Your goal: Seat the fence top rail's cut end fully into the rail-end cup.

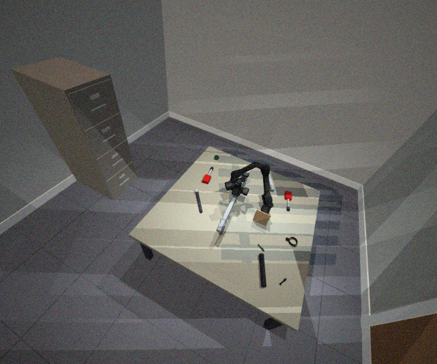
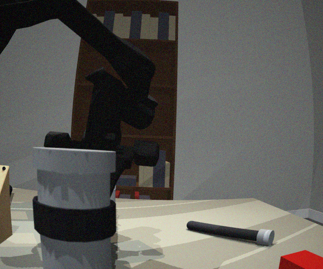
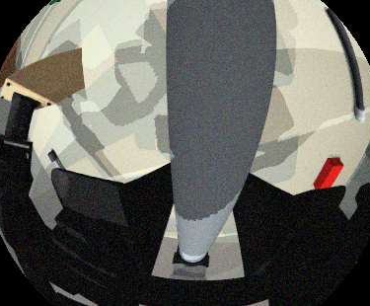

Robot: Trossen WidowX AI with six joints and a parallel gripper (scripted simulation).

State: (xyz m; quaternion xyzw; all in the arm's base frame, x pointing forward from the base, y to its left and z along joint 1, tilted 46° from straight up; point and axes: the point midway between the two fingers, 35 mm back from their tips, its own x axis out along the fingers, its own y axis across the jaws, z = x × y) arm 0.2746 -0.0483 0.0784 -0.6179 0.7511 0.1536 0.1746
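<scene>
The grey-silver rail (image 1: 227,214) (image 3: 221,99) runs from my gripper (image 1: 236,193) (image 3: 204,168) toward the front of the table. My gripper is open around the rail. The rail's lighter end shows between my fingers in the wrist view, close to a small dark block. The big grey post (image 2: 74,188) stands in the foreground of the exterior view, upright, in front of the gripper. Its black brace band (image 2: 74,221) sits a short way below the wide post cap (image 2: 74,160). The cup is hidden behind the post, so I cannot tell whether the rail's end is in it. The loop cap cannot be made out.
A wooden block (image 1: 262,217) (image 2: 4,222) (image 3: 55,74) stands beside the arm. A black rod with a pale end (image 1: 198,201) (image 2: 225,231) (image 3: 348,59) lies on the other side. Red-headed tools (image 1: 206,178) (image 1: 288,195), a thicker black bar (image 1: 262,270) and a black ring piece (image 1: 288,239) lie around.
</scene>
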